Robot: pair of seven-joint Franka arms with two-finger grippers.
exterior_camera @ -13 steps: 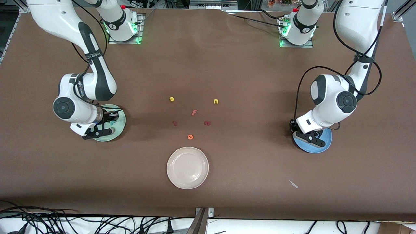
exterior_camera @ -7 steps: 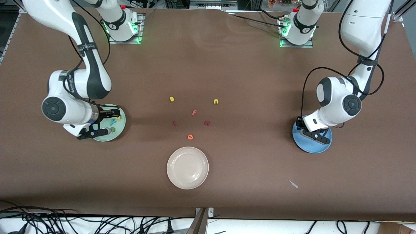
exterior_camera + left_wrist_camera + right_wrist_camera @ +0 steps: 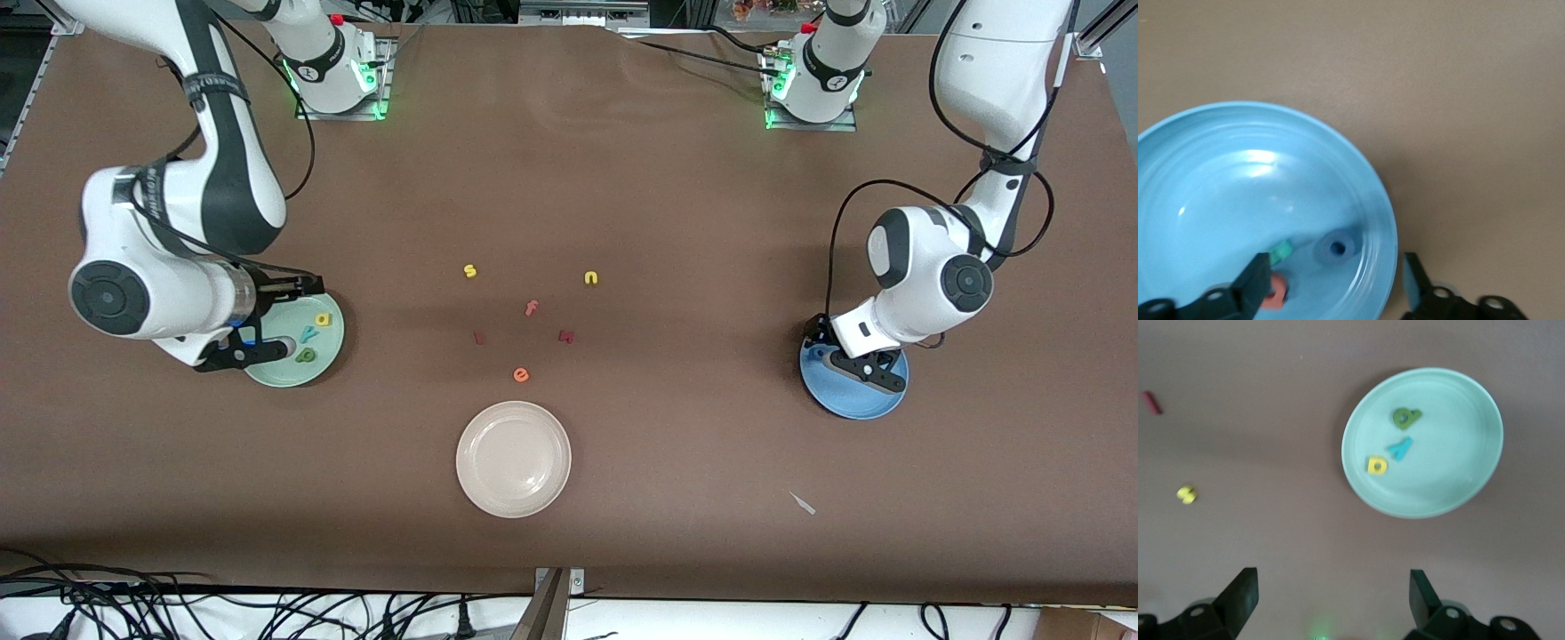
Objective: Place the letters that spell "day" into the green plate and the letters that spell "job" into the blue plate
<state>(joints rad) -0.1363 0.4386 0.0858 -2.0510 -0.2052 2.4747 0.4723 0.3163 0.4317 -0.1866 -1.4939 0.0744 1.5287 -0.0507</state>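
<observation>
the left wrist view alone shows the blue o (image 3: 1336, 248), teal j (image 3: 1281, 253) and red-pink b (image 3: 1275, 293), half hidden, in the blue plate (image 3: 836, 400) under the open left pincer (image 3: 853, 363); d (image 3: 306, 356), y (image 3: 309, 334), a (image 3: 323, 318) lie in the green plate (image 3: 329, 360) by the open right pincer (image 3: 253, 320)

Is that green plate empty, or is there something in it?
Not empty. The green plate holds three small letters lying flat: a yellow d, a teal y and a dark green a.

Brown table (image 3: 622, 178) evenly lit; tangled black cables (image 3: 222, 609) along front edge
</observation>
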